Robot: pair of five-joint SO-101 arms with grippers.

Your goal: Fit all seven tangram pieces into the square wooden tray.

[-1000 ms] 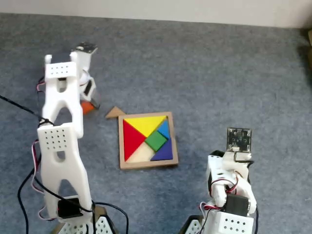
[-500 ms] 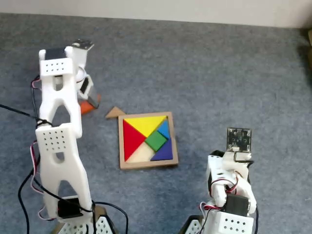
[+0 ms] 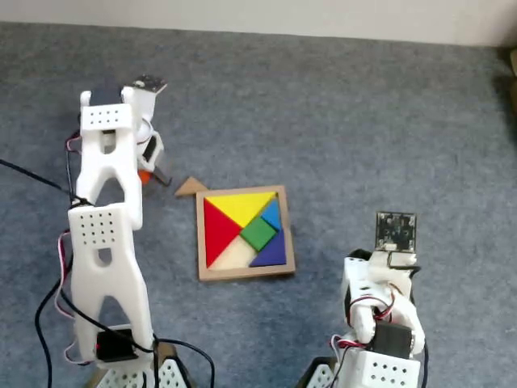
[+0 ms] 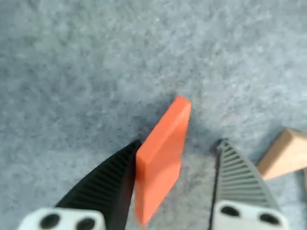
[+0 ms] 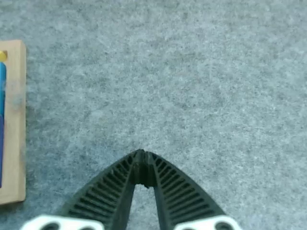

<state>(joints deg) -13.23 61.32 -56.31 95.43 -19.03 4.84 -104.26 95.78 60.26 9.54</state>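
The square wooden tray [image 3: 201, 234] lies mid-table holding red, yellow, blue, green and purple pieces, with one pale bare slot at its near side. An orange piece [image 4: 162, 158] stands on edge on the carpet between the fingers of my open left gripper [image 4: 180, 143]; it leans on one finger, and there is a gap to the other. From above, that gripper [image 3: 153, 171] sits left of the tray over the orange piece [image 3: 143, 175]. A tan triangle [image 3: 190, 187] lies just off the tray's far left corner, also seen as the tan triangle [image 4: 283, 154]. My right gripper [image 5: 143, 167] is shut, over bare carpet.
Grey carpet covers the table. The right arm [image 3: 380, 299] stands folded at the near right, and the tray's edge [image 5: 13, 120] shows beside it. A wall edge runs along the far side.
The left arm swung slightly left, then back right toward the tray. The orange piece is now more covered by the gripper. The right arm has not moved.
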